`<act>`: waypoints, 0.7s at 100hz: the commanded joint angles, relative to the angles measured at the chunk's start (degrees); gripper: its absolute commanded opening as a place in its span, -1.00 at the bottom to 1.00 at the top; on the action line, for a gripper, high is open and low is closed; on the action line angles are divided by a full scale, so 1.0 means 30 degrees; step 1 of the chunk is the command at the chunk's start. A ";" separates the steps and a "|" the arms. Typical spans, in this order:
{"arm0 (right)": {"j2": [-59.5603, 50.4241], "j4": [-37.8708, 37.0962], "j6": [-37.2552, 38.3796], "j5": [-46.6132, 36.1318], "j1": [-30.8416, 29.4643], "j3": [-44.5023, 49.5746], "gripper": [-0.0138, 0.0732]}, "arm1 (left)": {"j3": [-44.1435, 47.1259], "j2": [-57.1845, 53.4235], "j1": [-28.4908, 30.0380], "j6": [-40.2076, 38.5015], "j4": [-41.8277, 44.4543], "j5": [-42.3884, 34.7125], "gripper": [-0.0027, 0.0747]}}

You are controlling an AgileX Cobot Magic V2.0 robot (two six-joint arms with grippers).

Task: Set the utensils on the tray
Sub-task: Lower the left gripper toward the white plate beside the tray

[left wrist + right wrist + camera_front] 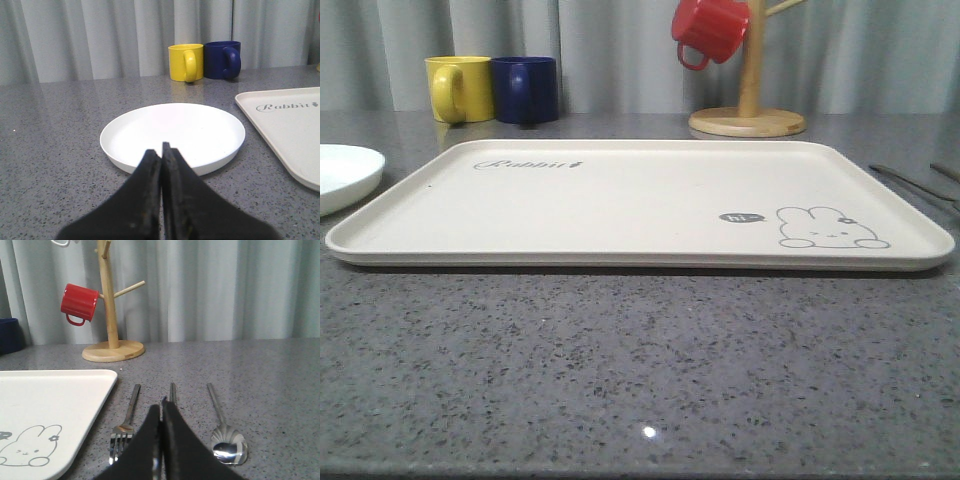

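The cream tray [620,205] with the rabbit drawing lies in the middle of the table with nothing on it. To its left sits the white plate [172,127], its rim just showing in the front view [342,172]. My left gripper [161,150] is shut and hangs just short of the plate's near rim, holding nothing. To the right of the tray [50,400] lie the fork [126,425], a thin metal utensil and the spoon [228,444], side by side. My right gripper [161,407] is shut and hovers in front of the middle utensil, hiding most of it.
A yellow mug [460,88] and a blue mug [525,88] stand behind the tray's far left corner. A wooden mug stand [747,120] with a red mug [708,28] hanging on it stands behind the far right. Thin metal handles [910,182] show at the right edge.
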 commanded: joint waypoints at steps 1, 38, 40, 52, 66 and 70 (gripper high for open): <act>-0.0398 -0.0002 -0.0191 -0.1646 -0.0103 -0.0337 -0.84 | 0.0819 -0.0670 0.0024 -0.0186 0.0018 -0.1665 -0.98; -0.0398 -0.0002 -0.0191 -0.1646 -0.0103 -0.0337 -0.84 | 0.0166 -0.0670 0.0024 -0.0186 -0.0114 -0.1636 -0.98; -0.0398 -0.0002 -0.0191 -0.1646 -0.0103 -0.0337 -0.84 | -0.0028 -0.0670 0.0024 -0.0186 -0.0159 -0.1636 -0.98; -0.0398 -0.0002 -0.0191 -0.1646 -0.0103 -0.0337 -0.84 | -0.1441 -0.0475 0.0024 -0.0186 -0.0849 -0.1636 -0.98; -0.0398 -0.0002 -0.0191 -0.1646 -0.0103 -0.0337 -0.84 | -0.4029 0.0808 0.0024 -0.0186 -0.1040 -0.0025 -0.98; -0.0398 -0.0002 -0.0191 -0.1646 -0.0103 -0.0337 -0.84 | -0.4967 0.1456 0.0024 -0.0186 -0.1040 0.0752 -0.98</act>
